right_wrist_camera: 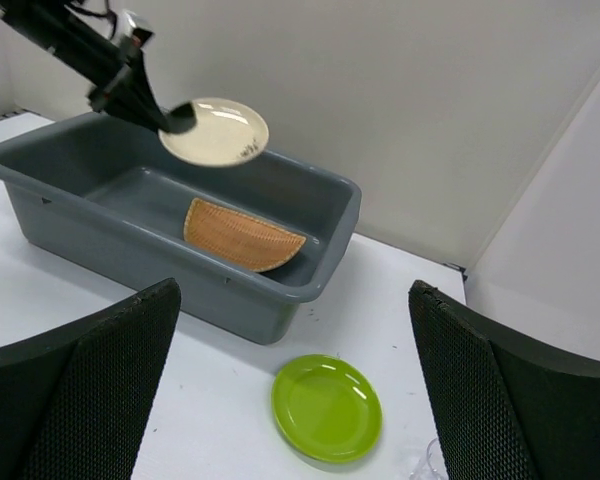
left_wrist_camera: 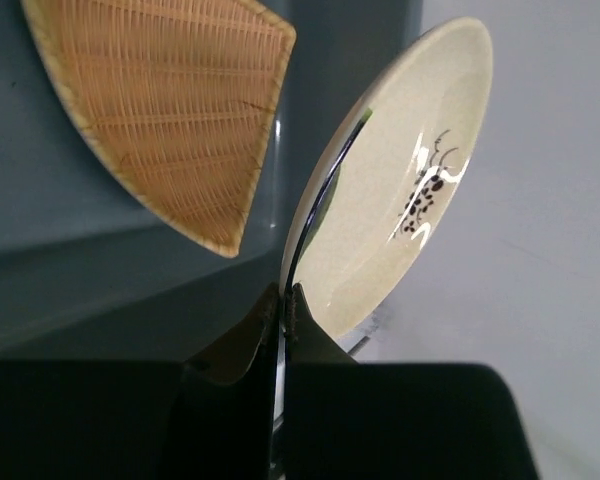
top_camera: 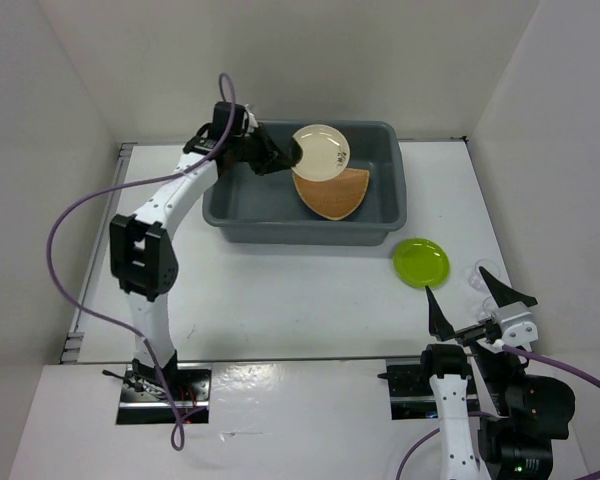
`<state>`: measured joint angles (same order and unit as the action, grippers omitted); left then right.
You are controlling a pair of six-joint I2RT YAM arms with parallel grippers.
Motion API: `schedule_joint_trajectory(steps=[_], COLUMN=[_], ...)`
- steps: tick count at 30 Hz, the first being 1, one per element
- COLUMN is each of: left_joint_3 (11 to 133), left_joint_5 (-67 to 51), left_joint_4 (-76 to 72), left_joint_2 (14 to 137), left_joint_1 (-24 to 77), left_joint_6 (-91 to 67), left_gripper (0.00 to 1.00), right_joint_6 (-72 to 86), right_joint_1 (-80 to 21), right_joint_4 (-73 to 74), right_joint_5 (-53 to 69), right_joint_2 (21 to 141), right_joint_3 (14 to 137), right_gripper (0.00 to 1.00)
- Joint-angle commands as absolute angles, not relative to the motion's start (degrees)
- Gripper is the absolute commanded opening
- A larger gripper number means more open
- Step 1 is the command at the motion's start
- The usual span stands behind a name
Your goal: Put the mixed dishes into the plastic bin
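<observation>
The dark grey plastic bin (top_camera: 242,205) stands at the back of the table. The woven fan-shaped tray (top_camera: 332,192) lies inside it at the right end, also seen in the left wrist view (left_wrist_camera: 160,110) and the right wrist view (right_wrist_camera: 242,236). My left gripper (top_camera: 293,155) is shut on the rim of the cream plate with dark mark (top_camera: 321,152) and holds it above the bin's back right part (left_wrist_camera: 400,190). The lime-green plate (top_camera: 421,262) lies on the table right of the bin (right_wrist_camera: 326,408). My right gripper (top_camera: 470,298) is open and empty near it.
A clear cup (top_camera: 479,276) stands just right of the green plate, near my right gripper; its edge shows in the right wrist view (right_wrist_camera: 432,465). White walls enclose the table at the back and both sides.
</observation>
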<state>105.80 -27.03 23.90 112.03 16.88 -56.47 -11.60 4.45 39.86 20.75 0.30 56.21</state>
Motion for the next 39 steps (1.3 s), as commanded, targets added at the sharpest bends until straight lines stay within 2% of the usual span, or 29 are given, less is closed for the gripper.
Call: schedule_joint_trajectory(steps=[1, 5, 10, 13, 17, 19, 21, 23, 24, 25, 27, 30, 32, 35, 37, 39], left_joint_3=[115.2, 125.58, 131.56, 139.46, 156.49, 177.54, 172.39, 179.18, 176.25, 179.96, 179.2, 179.21, 179.74, 179.74, 179.74, 179.74], left_joint_5=[-26.98, -26.46, -27.07, -26.64, -25.93, -25.93, -30.49, -27.88, -28.64, -28.65, -28.65, -27.08, -26.37, -22.7, -19.79, -11.63], left_joint_4=[30.14, 34.97, 35.94, 41.28, 50.69, 59.38, 56.27, 59.57, 58.46, 59.23, 60.81, 61.61, 62.49, 64.5, 66.69, 67.5], left_joint_2=[119.51, 131.27, 137.97, 145.43, 154.66, 164.72, 162.61, 165.57, 164.37, 165.4, 165.32, 164.1, 163.57, 160.59, 156.21, 151.37], left_joint_1=[18.28, 19.77, 20.83, 21.97, 22.59, 22.59, 21.98, 21.97, 21.97, 21.97, 21.97, 21.45, 20.84, 20.83, 20.83, 22.58], left_joint_6=[-51.5, -50.36, -50.88, -50.27, -48.43, -49.38, -50.09, -49.58, -49.57, -49.57, -49.57, -49.04, -49.04, -47.91, -47.2, -45.62], left_gripper=[0.0, 0.0, 0.0, 0.0, 0.03, 0.06, 0.1, 0.12, 0.15, 0.17, 0.21, 0.33, 0.44, 0.58, 0.6, 0.61], right_joint_6=[-10.9, -10.9, -10.9, -10.9, -10.9, -10.9, -10.9, -10.9, -10.9, -10.9, -10.9, -10.9, -10.9, -10.9, -10.9, -10.38], right_joint_1=[4.83, 4.83, 4.83, 4.83, 4.83, 4.83, 4.83, 4.83, 4.83, 4.83, 4.83, 4.83, 4.83, 4.83, 4.83, 4.83], right_joint_4=[39.11, 39.11, 39.11, 39.11, 39.11, 39.11, 39.11, 39.11, 39.11, 39.11, 39.11, 39.11, 39.11, 39.11, 39.11, 39.11], right_joint_5=[19.95, 19.95, 19.95, 19.95, 19.95, 19.95, 19.95, 19.95, 19.95, 19.95, 19.95, 19.95, 19.95, 19.42, 19.42, 18.9], right_joint_2=[-4.48, -4.48, -4.48, -4.48, -4.48, -4.48, -4.48, -4.48, -4.48, -4.48, -4.48, -4.48, -4.48, -4.48, -4.48, -4.48], right_joint_3=[56.78, 56.78, 56.78, 56.78, 56.78, 56.78, 56.78, 56.78, 56.78, 56.78, 56.78, 56.78, 56.78, 56.78, 56.78, 56.78], right_gripper=[0.99, 0.99, 0.99, 0.99, 0.99, 0.99, 0.99, 0.99, 0.99, 0.99, 0.99, 0.99, 0.99, 0.99, 0.99, 0.99])
